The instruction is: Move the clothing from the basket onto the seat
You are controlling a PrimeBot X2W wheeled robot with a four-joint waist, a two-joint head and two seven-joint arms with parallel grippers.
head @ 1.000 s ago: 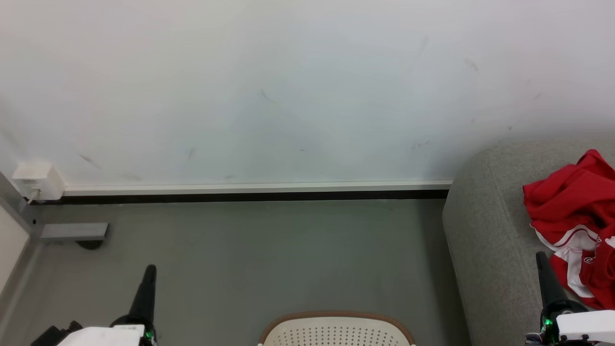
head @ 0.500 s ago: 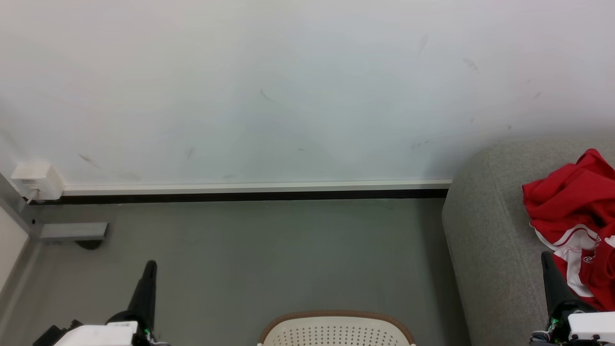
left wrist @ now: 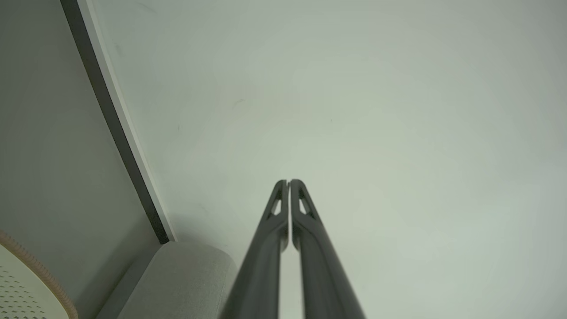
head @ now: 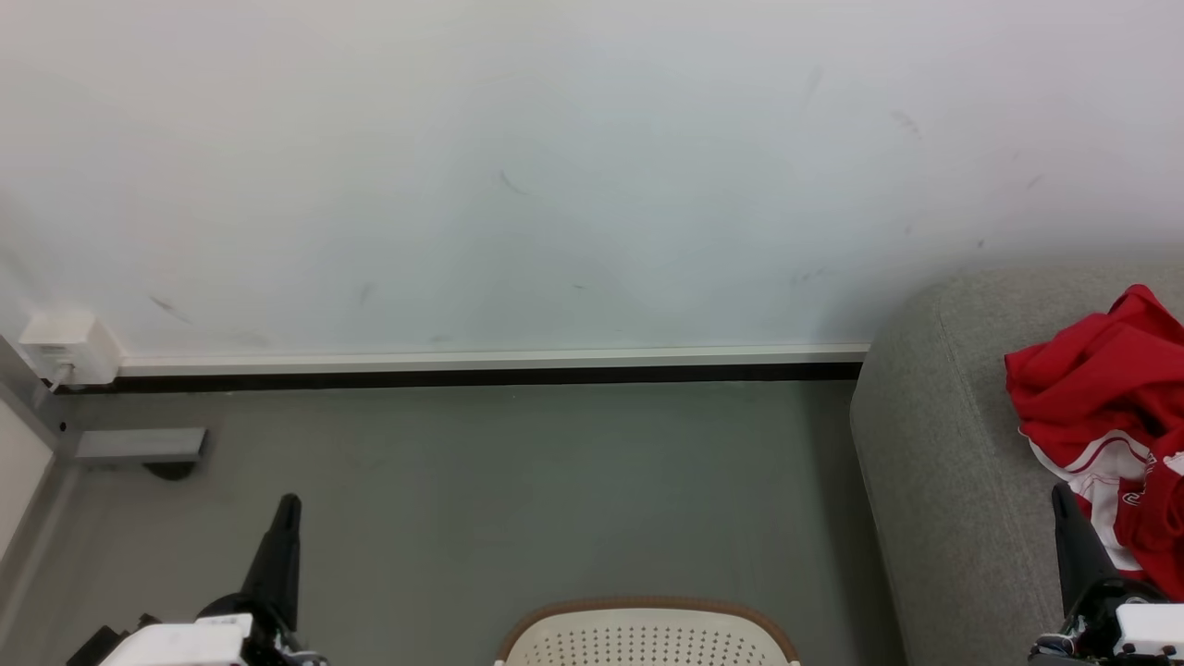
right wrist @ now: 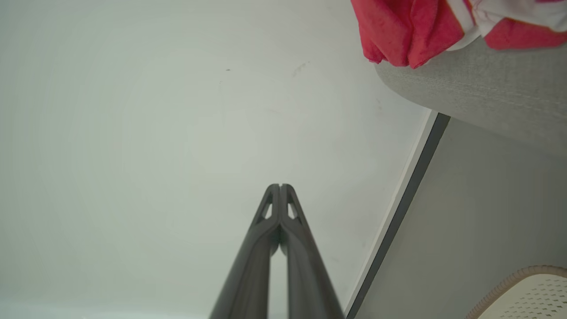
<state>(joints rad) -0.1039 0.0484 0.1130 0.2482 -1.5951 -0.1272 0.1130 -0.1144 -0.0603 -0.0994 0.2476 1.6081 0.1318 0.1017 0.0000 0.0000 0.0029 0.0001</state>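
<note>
A pale wall (head: 555, 166) takes the upper half of the head view, and under it there is a grey floor (head: 518, 490). A skirting strip (head: 490, 365), white above and dark below, runs between the two.

The seat (head: 934, 444) stands at the right. Its rounded end faces the robot's left and its back is against the wall. How far it goes on to the right I cannot tell, because the picture cuts it.

The clothing (head: 1091, 388) lies on the seat as a crumpled red heap with white panels. The heap is longer from the wall side toward the robot than it is across. The red folds are at the far end, and the white stripes and small lettering are at the near end. Its right part is cut by the picture edge.

The basket (head: 647, 638) is on the floor at the bottom middle, between the two arms. Its far brown rim curves from left to right.

The right gripper (head: 1061, 495) points up the view with its two fingers pressed together and nothing between them. The clothing lies just beyond and to the right of its tip. In the right wrist view the fabric is at the upper right, apart from the fingertips.

The left gripper (head: 289, 504) is also closed on nothing. It stands over the floor, well apart from the clothing, with the basket between them.

A small white box (head: 69, 347) sits on the wall at the far left.
</note>
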